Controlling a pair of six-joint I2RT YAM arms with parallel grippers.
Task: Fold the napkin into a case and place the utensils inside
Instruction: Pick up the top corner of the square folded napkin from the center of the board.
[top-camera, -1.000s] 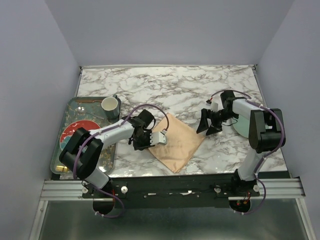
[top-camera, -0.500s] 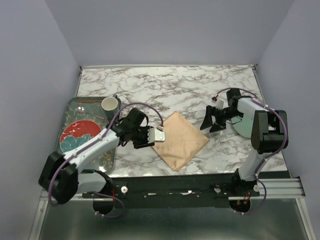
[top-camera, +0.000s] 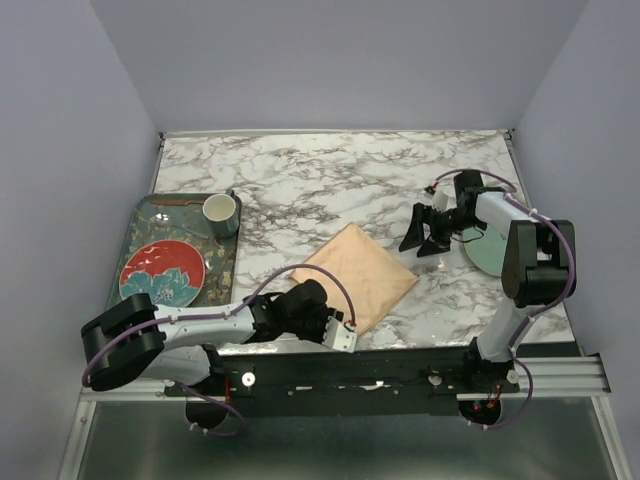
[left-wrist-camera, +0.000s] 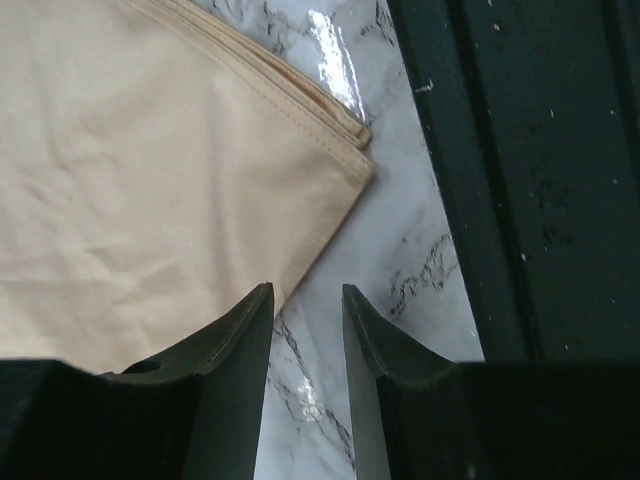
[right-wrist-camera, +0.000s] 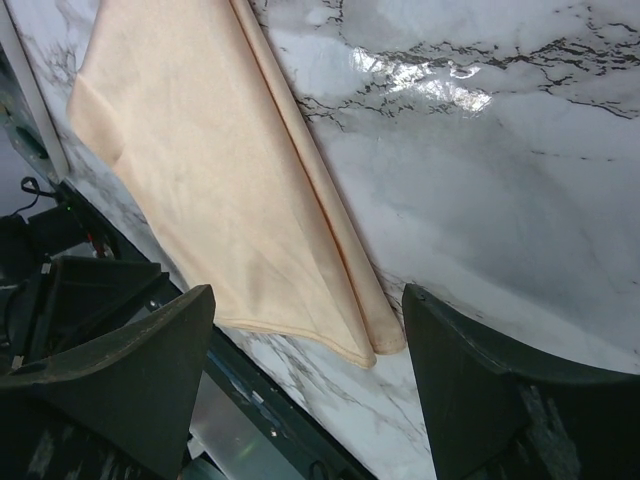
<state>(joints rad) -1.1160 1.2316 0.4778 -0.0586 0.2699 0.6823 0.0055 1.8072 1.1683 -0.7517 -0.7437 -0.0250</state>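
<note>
Jaws on the left tool (left-wrist-camera: 307, 300) stand narrowly apart with nothing between them. It sits low at the near edge of the marble counter (top-camera: 330, 180) and is aimed at the closest corner of the napkin (top-camera: 358, 275), probably so a small pinch can catch the stacked layers showing there. The napkin itself lies flat as a folded peach-orange diamond near the counter's front middle, held by neither arm and not yet narrowed into a case. To its left, a patterned tray (top-camera: 150, 215) carries a red-and-teal plate (top-camera: 163, 272), kept clear of the folding area. Beyond the napkin's right corner the right tool (top-camera: 424, 236) hangs wide and empty, seemingly ready to take the opposite edge. A pale plate (top-camera: 483, 256) rests beneath that arm. Farthest back, a cup (top-camera: 220, 212) stands on the tray; I cannot pick out the utensils with confidence.
</note>
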